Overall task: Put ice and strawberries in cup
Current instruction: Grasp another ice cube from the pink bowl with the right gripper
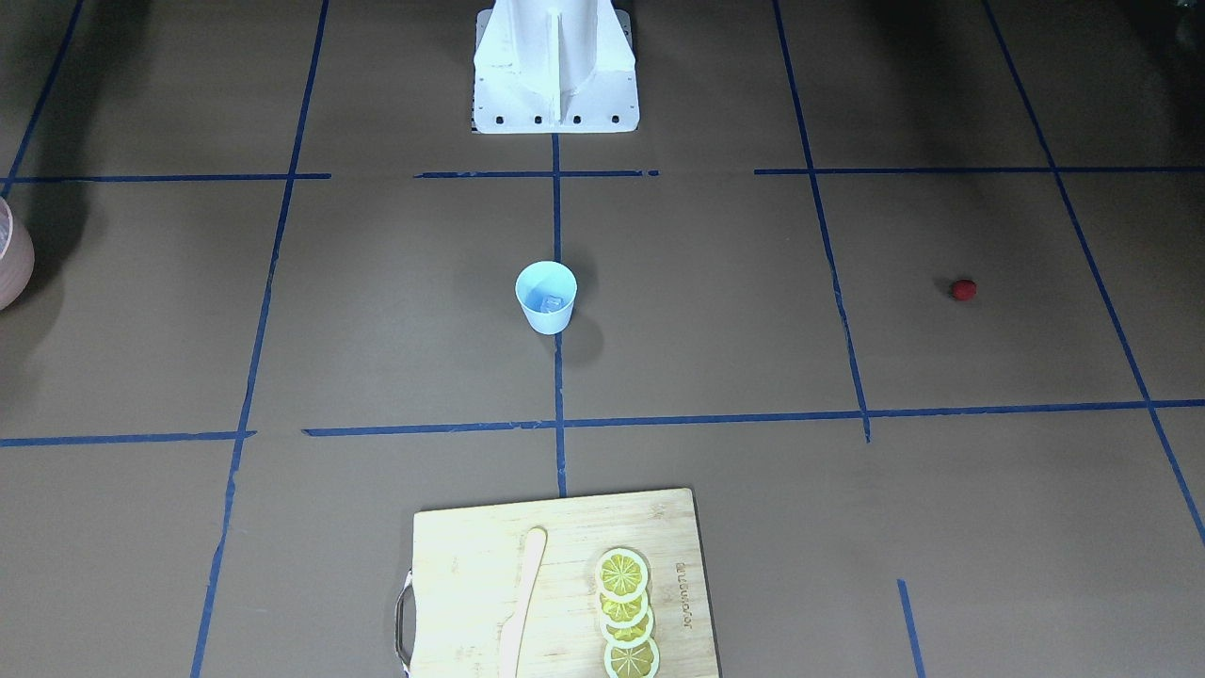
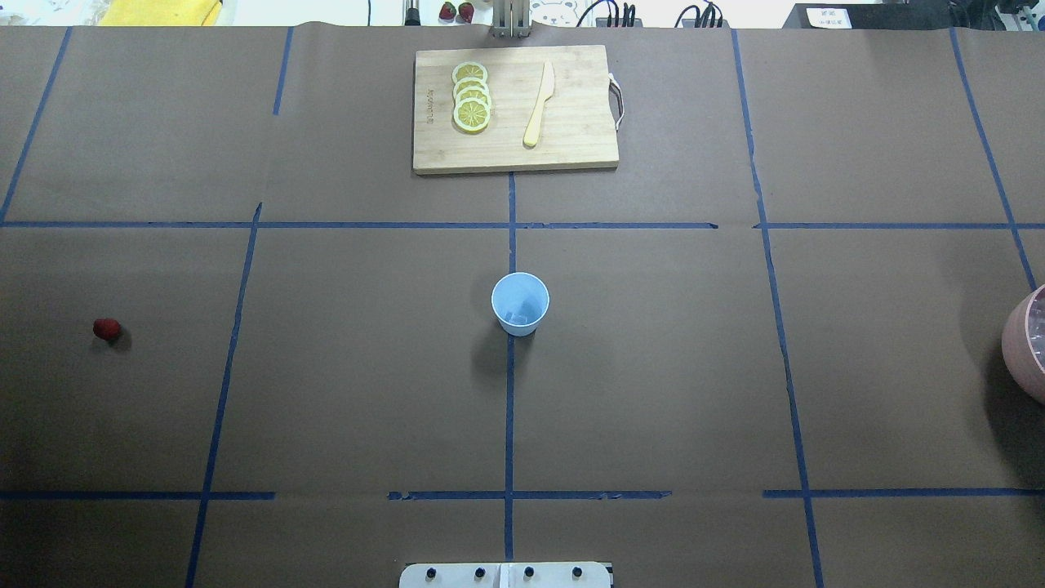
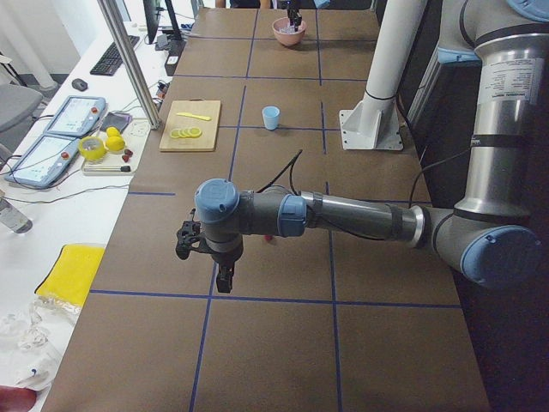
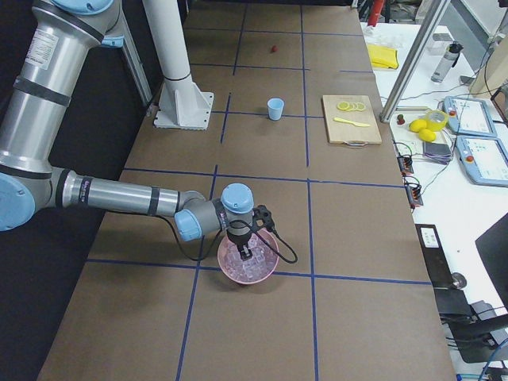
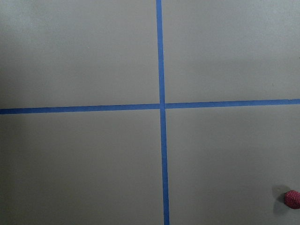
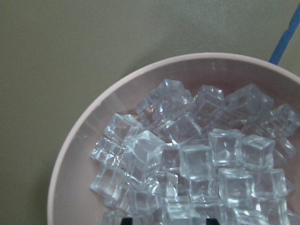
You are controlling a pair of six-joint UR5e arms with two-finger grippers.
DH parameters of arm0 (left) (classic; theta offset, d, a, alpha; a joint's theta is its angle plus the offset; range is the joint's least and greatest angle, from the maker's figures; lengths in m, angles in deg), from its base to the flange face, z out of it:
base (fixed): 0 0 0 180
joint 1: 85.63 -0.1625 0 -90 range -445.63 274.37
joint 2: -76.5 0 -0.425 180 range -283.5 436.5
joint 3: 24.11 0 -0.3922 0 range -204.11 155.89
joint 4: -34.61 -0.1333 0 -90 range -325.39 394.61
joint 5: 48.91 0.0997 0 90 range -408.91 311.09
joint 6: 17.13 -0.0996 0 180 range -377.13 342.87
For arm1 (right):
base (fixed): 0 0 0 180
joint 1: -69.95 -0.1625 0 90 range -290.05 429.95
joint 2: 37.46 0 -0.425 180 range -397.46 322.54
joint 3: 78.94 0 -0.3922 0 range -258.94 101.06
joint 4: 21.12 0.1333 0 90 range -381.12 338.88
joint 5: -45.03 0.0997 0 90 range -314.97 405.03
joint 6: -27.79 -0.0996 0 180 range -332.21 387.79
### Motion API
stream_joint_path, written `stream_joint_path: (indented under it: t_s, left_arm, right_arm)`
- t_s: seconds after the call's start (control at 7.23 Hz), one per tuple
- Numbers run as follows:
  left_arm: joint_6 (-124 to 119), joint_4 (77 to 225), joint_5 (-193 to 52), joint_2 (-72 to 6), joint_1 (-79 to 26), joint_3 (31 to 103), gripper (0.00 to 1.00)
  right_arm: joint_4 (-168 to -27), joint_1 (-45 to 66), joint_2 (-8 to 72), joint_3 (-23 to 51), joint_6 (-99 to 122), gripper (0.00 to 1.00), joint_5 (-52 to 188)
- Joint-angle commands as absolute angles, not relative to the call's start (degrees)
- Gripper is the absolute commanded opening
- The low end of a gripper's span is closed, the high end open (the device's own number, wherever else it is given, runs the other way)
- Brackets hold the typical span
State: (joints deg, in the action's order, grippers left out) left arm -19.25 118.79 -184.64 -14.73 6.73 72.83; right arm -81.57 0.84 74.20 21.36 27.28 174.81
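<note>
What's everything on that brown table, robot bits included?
cup: one, pale blue, table centre
bowl: one, pink, robot's right side
ice: many clear cubes, in the bowl; at least one in the cup
strawberry: one, red, robot's left side
cutting board: one, light wood, far edge
lemon slices: four, yellow, overlapping on the board
knife: one, pale wood, on the board beside the slices
left pincer: one, black, above the table's left end
right pincer: one, black, at the ice in the bowl
</note>
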Motion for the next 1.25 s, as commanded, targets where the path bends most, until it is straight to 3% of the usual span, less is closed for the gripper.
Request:
stream_joint_path:
  t_s: [0.0, 1.11]
  left_arm:
    - [-19.2, 118.6, -184.7, -14.7, 6.7, 72.8, 1.0]
    - [-19.3, 118.5, -184.7, -14.8, 6.7, 72.9, 1.0]
  right_arm:
    - [-81.5, 0.8, 74.5, 21.3, 27.3, 0.61, 174.8]
    - [-81.7, 1.0, 73.8, 20.6, 27.3, 0.57, 174.8]
